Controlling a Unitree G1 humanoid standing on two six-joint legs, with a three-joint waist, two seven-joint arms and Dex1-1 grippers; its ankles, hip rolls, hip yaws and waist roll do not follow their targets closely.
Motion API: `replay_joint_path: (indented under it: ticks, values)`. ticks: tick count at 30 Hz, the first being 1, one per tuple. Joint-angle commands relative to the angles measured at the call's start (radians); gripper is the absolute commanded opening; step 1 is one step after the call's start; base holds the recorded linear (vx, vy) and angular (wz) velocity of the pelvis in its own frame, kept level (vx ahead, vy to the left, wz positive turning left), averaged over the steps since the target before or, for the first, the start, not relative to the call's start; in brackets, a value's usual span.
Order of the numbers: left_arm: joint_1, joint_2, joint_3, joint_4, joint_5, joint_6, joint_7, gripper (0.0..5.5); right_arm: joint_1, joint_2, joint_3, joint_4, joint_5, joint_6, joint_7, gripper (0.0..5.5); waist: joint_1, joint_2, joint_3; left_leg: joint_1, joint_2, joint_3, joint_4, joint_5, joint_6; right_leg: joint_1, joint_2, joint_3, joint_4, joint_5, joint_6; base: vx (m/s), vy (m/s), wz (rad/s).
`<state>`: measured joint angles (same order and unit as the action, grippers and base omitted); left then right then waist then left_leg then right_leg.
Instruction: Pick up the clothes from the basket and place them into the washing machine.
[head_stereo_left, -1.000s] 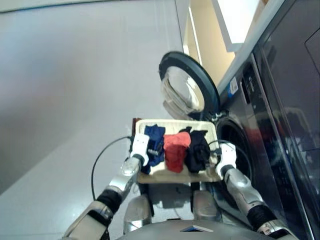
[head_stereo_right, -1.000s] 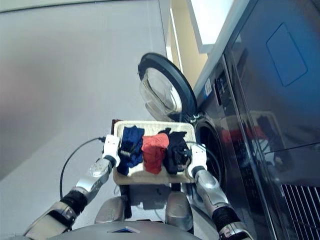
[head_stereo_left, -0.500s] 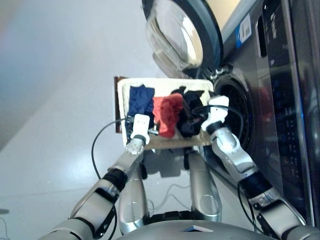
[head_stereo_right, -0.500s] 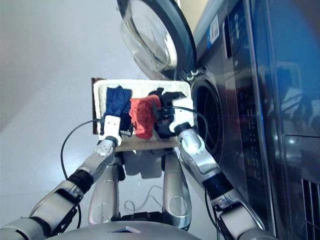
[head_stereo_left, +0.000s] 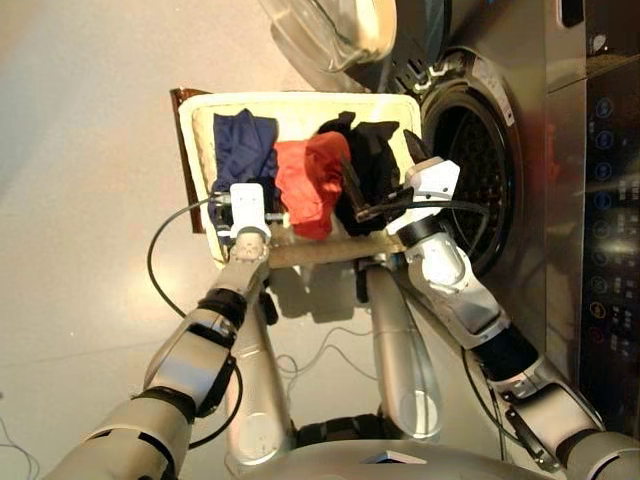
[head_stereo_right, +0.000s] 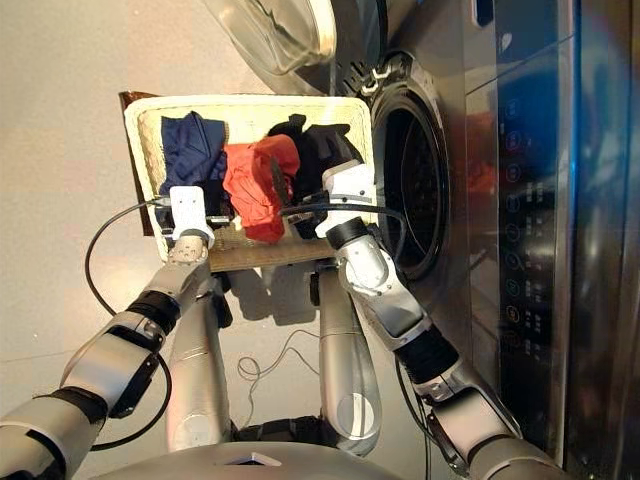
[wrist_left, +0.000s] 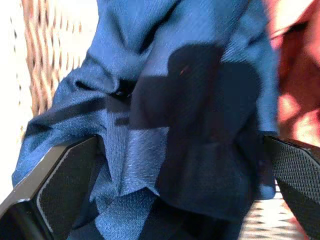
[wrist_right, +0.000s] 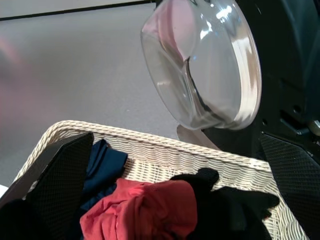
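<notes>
The basket (head_stereo_left: 200, 135) sits low in front of the robot, and all three clothes lie in it in a row. The navy blue one (head_stereo_left: 244, 150) is by the basket's left edge, the coral one (head_stereo_left: 308, 180) is in the middle, and the black one (head_stereo_left: 368, 172) is by the right edge, closest to the washing machine (head_stereo_left: 560, 180). The left gripper (wrist_left: 165, 165) is right over the near end of the navy cloth. Its two fingers are spread wide, one on each side of the fabric, and they do not pinch it yet. The navy cloth runs long from the near rim to the far rim, straight ahead of this gripper. The right gripper (head_stereo_left: 375, 190) hangs over the black cloth, open too, and holds nothing. The drum hole (head_stereo_left: 472, 170) is open just past the basket's right edge, and the glass door (head_stereo_left: 330, 30) is swung out past the basket's far edge. The left arm looks ready to close on the navy cloth first.
</notes>
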<state>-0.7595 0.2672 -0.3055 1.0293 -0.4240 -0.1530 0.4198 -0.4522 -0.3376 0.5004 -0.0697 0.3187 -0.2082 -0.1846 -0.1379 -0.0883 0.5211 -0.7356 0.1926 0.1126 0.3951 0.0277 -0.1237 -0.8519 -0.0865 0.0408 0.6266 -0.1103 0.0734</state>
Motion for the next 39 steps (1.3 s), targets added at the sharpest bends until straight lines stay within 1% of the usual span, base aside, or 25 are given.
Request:
replay_joint_path:
  ticks: [1,3,4,6,8,11,15,20,23,24,25,26,27,28,29,33,35,36,37,38,39]
  values:
    - [-0.060,0.047,0.033,0.032,-0.010,-0.040,0.041,5.50,-0.017,-0.025,0.008,-0.151,-0.024,-0.089,0.005,5.50,-0.013,-0.029,-0.001,-0.049,-0.017,-0.036,0.202,-0.154,0.041,0.019,0.014,-0.030,-0.053,0.053,0.032,0.000,0.000,0.000]
    - [-0.077,0.059,0.037,0.029,-0.004,-0.050,0.062,5.50,-0.020,-0.033,0.010,-0.155,-0.024,-0.094,0.002,5.50,-0.015,-0.032,-0.001,-0.063,-0.016,-0.034,0.217,-0.158,0.042,0.003,0.016,-0.025,-0.043,0.052,0.034,0.000,0.000,0.000]
    - [-0.082,0.063,0.039,0.030,-0.006,-0.052,0.060,5.50,-0.022,-0.035,0.012,-0.156,-0.023,-0.097,0.003,5.50,-0.016,-0.034,-0.001,-0.069,-0.013,-0.032,0.226,-0.162,0.042,-0.004,0.017,-0.021,-0.039,0.053,0.035,0.000,0.000,0.000]
    - [-0.094,0.075,0.047,0.040,-0.011,-0.056,0.057,5.50,-0.019,-0.044,0.012,-0.165,-0.017,-0.098,0.014,5.50,-0.018,-0.036,-0.001,-0.085,-0.011,-0.033,0.250,-0.170,0.043,-0.017,0.017,-0.016,-0.025,0.049,0.035,0.000,0.000,0.000]
    - [-0.106,0.087,0.053,0.051,-0.016,-0.056,0.059,5.50,-0.013,-0.056,0.008,-0.172,-0.014,-0.101,0.019,5.50,-0.021,-0.035,-0.001,-0.097,-0.009,-0.035,0.263,-0.175,0.043,-0.024,0.016,-0.018,-0.015,0.045,0.035,0.000,0.000,0.000]
    - [-0.135,0.112,0.061,0.073,-0.031,-0.053,0.043,5.50,-0.011,-0.065,0.009,-0.181,0.003,-0.104,0.034,5.50,-0.028,-0.037,-0.001,-0.112,-0.006,-0.040,0.281,-0.181,0.042,-0.036,0.014,-0.017,-0.008,0.044,0.035,0.000,0.000,0.000]
    - [-0.160,0.133,0.059,0.080,-0.041,-0.056,0.027,5.50,-0.001,-0.077,0.007,-0.195,0.022,-0.104,0.053,5.50,-0.033,-0.038,-0.001,-0.128,-0.002,-0.040,0.293,-0.182,0.040,-0.051,0.016,-0.014,-0.003,0.045,0.035,0.000,0.000,0.000]
    - [-0.172,0.137,0.061,0.085,-0.056,-0.061,0.013,5.50,0.008,-0.083,0.010,-0.197,0.029,-0.103,0.065,5.50,-0.036,-0.039,-0.008,-0.135,-0.001,-0.037,0.297,-0.182,0.040,-0.059,0.014,-0.012,-0.001,0.049,0.036,0.000,0.000,0.000]
    - [-0.168,0.132,0.056,0.083,-0.058,-0.061,0.002,5.50,0.012,-0.088,0.011,-0.200,0.038,-0.100,0.075,5.50,-0.035,-0.037,-0.015,-0.133,-0.002,-0.031,0.288,-0.176,0.041,-0.062,0.015,-0.007,-0.006,0.054,0.038,0.000,0.000,0.000]
    - [-0.167,0.132,0.052,0.082,-0.057,-0.060,-0.003,4.62,0.013,-0.091,0.011,-0.202,0.041,-0.100,0.079,5.50,-0.034,-0.038,-0.016,-0.131,-0.003,-0.031,0.286,-0.175,0.041,-0.060,0.015,-0.006,-0.009,0.055,0.038,0.000,0.000,0.000]
    - [-0.164,0.130,0.052,0.081,-0.057,-0.061,-0.005,4.10,0.013,-0.093,0.011,-0.203,0.042,-0.098,0.080,5.50,-0.034,-0.039,-0.015,-0.127,-0.003,-0.029,0.283,-0.175,0.041,-0.057,0.016,-0.004,-0.012,0.055,0.038,0.000,0.000,0.000]
    - [-0.164,0.129,0.052,0.080,-0.058,-0.061,-0.005,3.34,0.009,-0.095,0.012,-0.203,0.039,-0.097,0.081,5.50,-0.033,-0.039,-0.014,-0.125,-0.005,-0.029,0.283,-0.175,0.042,-0.053,0.017,-0.001,-0.012,0.056,0.039,0.000,0.000,0.000]
    - [-0.163,0.129,0.050,0.080,-0.061,-0.059,-0.009,1.64,0.007,-0.098,0.013,-0.203,0.035,-0.096,0.080,5.50,-0.032,-0.039,-0.013,-0.122,-0.007,-0.029,0.282,-0.174,0.042,-0.050,0.016,-0.001,-0.013,0.057,0.039,0.000,0.000,0.000]
    - [-0.162,0.126,0.050,0.084,-0.062,-0.058,-0.014,0.54,0.006,-0.098,0.014,-0.200,0.035,-0.095,0.079,5.50,-0.033,-0.039,-0.012,-0.118,-0.008,-0.028,0.281,-0.173,0.043,-0.046,0.017,0.000,-0.012,0.058,0.039,0.000,0.000,0.000]
    - [-0.160,0.125,0.050,0.086,-0.058,-0.056,-0.016,0.00,0.007,-0.097,0.014,-0.198,0.038,-0.094,0.080,5.50,-0.033,-0.038,-0.011,-0.113,-0.009,-0.027,0.277,-0.172,0.044,-0.042,0.017,0.002,-0.013,0.059,0.039,0.000,0.000,0.000]
    - [-0.138,0.109,0.049,0.080,-0.056,-0.055,-0.028,0.00,0.008,-0.097,0.015,-0.191,0.039,-0.089,0.083,5.50,-0.029,-0.037,-0.006,-0.082,-0.014,-0.020,0.251,-0.165,0.045,-0.016,0.016,0.007,-0.034,0.064,0.039,0.000,0.000,0.000]
    - [-0.115,0.096,0.044,0.066,-0.047,-0.057,-0.041,0.00,0.006,-0.103,0.011,-0.178,0.026,-0.085,0.080,5.50,-0.028,-0.035,-0.001,-0.056,-0.019,-0.010,0.224,-0.156,0.047,0.004,0.015,0.012,-0.054,0.075,0.041,0.000,0.000,0.000]
    - [-0.099,0.091,0.043,0.057,-0.039,-0.059,-0.045,0.00,0.008,-0.109,0.005,-0.175,0.015,-0.083,0.078,5.50,-0.026,-0.034,-0.001,-0.041,-0.022,-0.005,0.205,-0.151,0.046,0.016,0.011,0.012,-0.072,0.081,0.042,0.000,0.000,0.000]
    - [-0.099,0.091,0.043,0.056,-0.039,-0.058,-0.045,0.00,0.008,-0.109,0.005,-0.175,0.015,-0.083,0.078,5.50,-0.026,-0.034,-0.001,-0.039,-0.022,-0.004,0.202,-0.150,0.046,0.018,0.011,0.012,-0.074,0.082,0.042,0.000,0.000,0.000]
    - [-0.052,0.069,0.052,0.026,-0.053,-0.073,-0.047,0.00,0.013,-0.114,-0.011,-0.155,-0.007,-0.080,0.060,5.50,-0.020,-0.027,-0.001,-0.007,-0.032,0.006,0.155,-0.134,0.046,0.046,0.007,0.015,-0.115,0.097,0.045,0.021,0.011,-0.220]
    - [-0.051,0.069,0.052,0.025,-0.053,-0.073,-0.046,0.00,0.014,-0.114,-0.010,-0.155,-0.007,-0.081,0.060,5.50,-0.020,-0.027,-0.001,-0.004,-0.033,0.007,0.151,-0.132,0.046,0.049,0.007,0.015,-0.117,0.098,0.046,0.046,0.033,-0.281]
